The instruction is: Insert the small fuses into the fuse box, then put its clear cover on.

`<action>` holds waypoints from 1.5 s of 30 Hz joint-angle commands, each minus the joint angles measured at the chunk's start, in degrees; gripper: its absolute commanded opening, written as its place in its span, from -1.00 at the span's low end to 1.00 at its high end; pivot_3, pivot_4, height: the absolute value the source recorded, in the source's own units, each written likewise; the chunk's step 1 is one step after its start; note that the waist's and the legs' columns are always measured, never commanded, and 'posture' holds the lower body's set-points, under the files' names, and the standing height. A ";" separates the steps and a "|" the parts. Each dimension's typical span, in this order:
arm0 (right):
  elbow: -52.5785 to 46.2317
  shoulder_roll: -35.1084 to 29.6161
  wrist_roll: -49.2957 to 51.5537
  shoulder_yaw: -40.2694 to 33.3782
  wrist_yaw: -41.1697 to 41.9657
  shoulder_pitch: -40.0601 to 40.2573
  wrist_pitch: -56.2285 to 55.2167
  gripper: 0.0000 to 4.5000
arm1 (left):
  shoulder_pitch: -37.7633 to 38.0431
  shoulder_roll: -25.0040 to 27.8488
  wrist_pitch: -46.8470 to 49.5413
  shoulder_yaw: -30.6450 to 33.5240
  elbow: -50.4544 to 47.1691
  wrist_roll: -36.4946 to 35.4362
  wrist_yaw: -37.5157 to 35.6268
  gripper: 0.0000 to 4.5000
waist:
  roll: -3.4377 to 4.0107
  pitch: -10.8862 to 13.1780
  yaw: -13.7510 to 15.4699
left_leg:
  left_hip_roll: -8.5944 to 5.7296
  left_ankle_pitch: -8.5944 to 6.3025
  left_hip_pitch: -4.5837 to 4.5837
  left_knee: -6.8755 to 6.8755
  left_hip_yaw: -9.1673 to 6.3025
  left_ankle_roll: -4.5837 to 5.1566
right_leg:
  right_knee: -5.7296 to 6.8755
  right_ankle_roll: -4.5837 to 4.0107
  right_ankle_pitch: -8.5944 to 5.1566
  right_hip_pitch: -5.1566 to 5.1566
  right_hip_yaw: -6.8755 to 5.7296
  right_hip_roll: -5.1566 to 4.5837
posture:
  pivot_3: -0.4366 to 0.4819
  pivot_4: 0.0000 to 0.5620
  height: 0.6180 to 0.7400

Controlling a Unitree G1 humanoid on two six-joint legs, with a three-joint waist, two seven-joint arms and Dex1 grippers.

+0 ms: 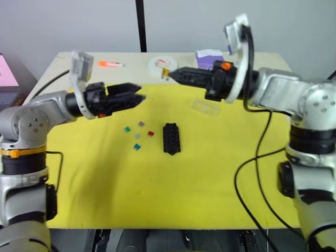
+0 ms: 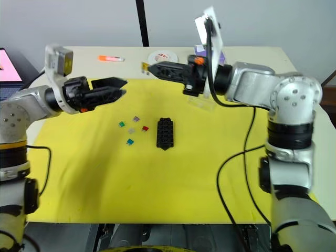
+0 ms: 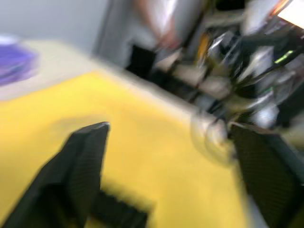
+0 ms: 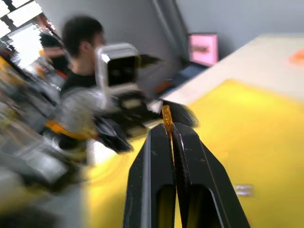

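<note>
The black fuse box (image 1: 171, 138) lies on the yellow mat (image 1: 105, 184), near its middle. Left of it several small fuses are scattered: green (image 1: 127, 129), purple (image 1: 140, 124), red (image 1: 150, 133), grey (image 1: 137, 135) and teal (image 1: 137, 147). My right gripper (image 1: 171, 75) hovers high over the mat's far edge, shut on an orange fuse (image 4: 167, 118) that sticks out past its tips. My left gripper (image 1: 139, 93) hangs open and empty above the mat, left of the fuses, pointing toward the right gripper. The clear cover (image 1: 206, 107) lies flat beneath my right forearm.
A white tape roll (image 1: 163, 64), an orange marker (image 1: 111, 64) and a purple tissue box (image 1: 210, 56) sit on the beige table beyond the mat. A laptop (image 1: 5, 73) stands at the far left. A person (image 4: 83, 42) is blurred in the right wrist view's background.
</note>
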 commanded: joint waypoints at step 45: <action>15.87 9.28 -55.92 15.09 46.25 16.77 -51.24 -1.00 | 20.21 -1.26 -34.47 -13.11 -5.16 25.04 -12.08 0.87 | 0.02 0.00 -0.24 | 0.06 0.01 0.13 0.14 0.16 0.00 | 0.30 -0.01 0.03 -0.04 0.16 0.01 | -0.05 -0.47 1.00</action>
